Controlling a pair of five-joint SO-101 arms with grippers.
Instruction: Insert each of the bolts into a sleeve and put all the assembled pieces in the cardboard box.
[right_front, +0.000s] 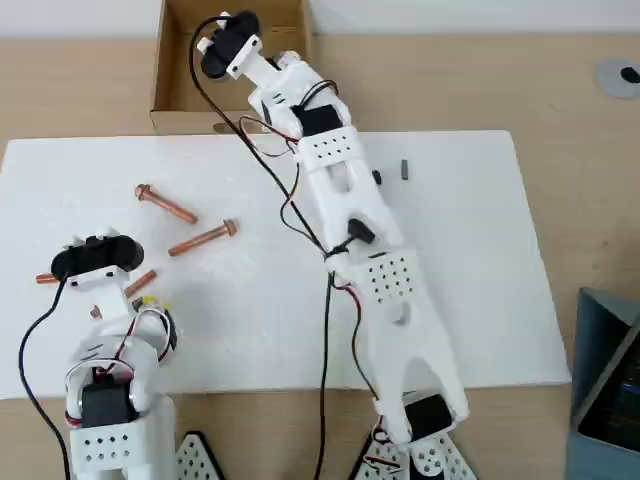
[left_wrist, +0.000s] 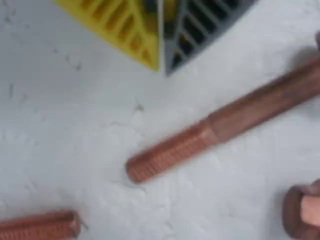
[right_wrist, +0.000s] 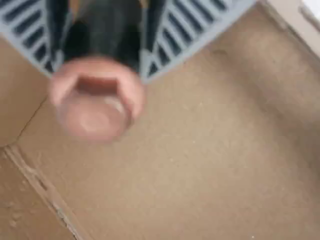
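Note:
My right gripper (right_wrist: 97, 75) hangs over the floor of the cardboard box (right_wrist: 210, 165), shut on an assembled piece (right_wrist: 95, 102), a dark sleeve with a copper bolt end showing. In the high view that arm reaches into the box (right_front: 178, 75). My left gripper (left_wrist: 161, 62) is shut with nothing in it, its yellow and grey fingertips just above the white mat beside a copper bolt (left_wrist: 220, 125). A second bolt end (left_wrist: 40, 226) and a bolt head (left_wrist: 302, 210) lie close by. Two more bolts (right_front: 165, 203) (right_front: 203, 239) rest on the mat, and a loose dark sleeve (right_front: 405, 169) lies near the mat's back edge, just right of my right arm.
The white mat (right_front: 470, 300) covers most of the wooden table. A grey container (right_front: 605, 380) stands at the right edge. A round grey disc (right_front: 618, 77) sits at the back right. The right arm's body spans the middle of the mat.

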